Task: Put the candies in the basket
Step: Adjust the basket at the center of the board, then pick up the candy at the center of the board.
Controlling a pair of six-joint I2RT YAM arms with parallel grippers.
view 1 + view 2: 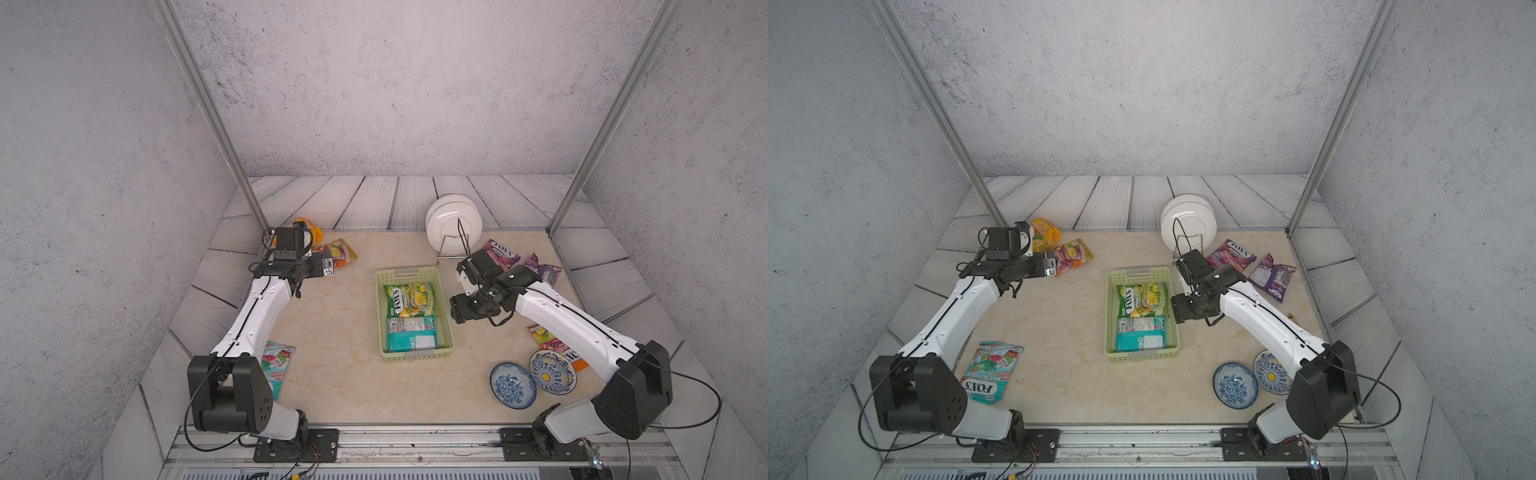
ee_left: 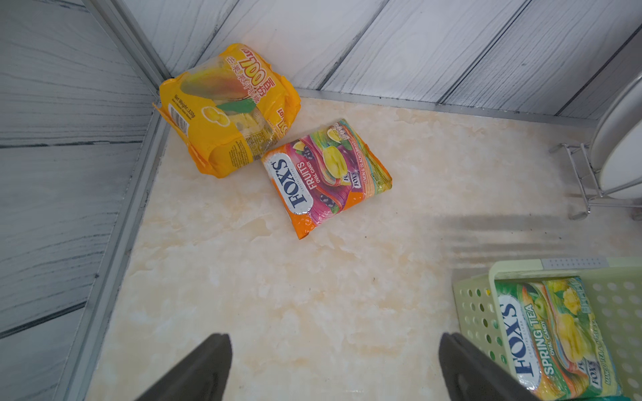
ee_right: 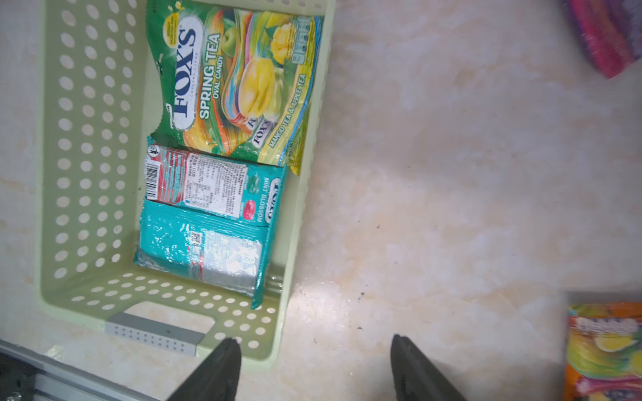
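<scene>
**Top views.** The basket [image 1: 380, 316], pale green and perforated, is placed mid-worktop [image 1: 332, 386] between the arms. Two candies are lodged in it: the Spring Tea packet [image 1: 409, 300] at the far end and the Mint Blossom packet [image 1: 411, 337] at the near end. Six are counted outside.
- The Fruits packet [image 1: 341, 252] and the yellow mango bag [image 1: 311, 232] are found in the far left corner, just past the left arm [image 1: 257, 307].
- Two purple packets [image 1: 502, 250] are found beyond the right arm [image 1: 573, 320].
- An orange packet [image 1: 548, 340], by the patterned bowls [image 1: 513, 384], is shown clearly in a top view only.
- A second teal packet [image 1: 992, 370], by the left arm's base, is shown nearly whole in a top view.

**Left wrist view.** The left claw [image 2: 338, 368] is spread wide and empty. The Fruits packet is seen ahead of it, well apart, with its long axis slanted across the line of approach. The mango bag is set just beside the packet's far corner, against the frame post. The left arm is judged the nearer. A wrist turn is judged needed so that the short side is spanned.

**Right wrist view.** The right claw [image 3: 316, 368] is parted, with nothing between its fingers. It is placed over the basket's near corner and the bare worktop beside it. The printed backs and labels of the lodged packets are most legible here.
</scene>
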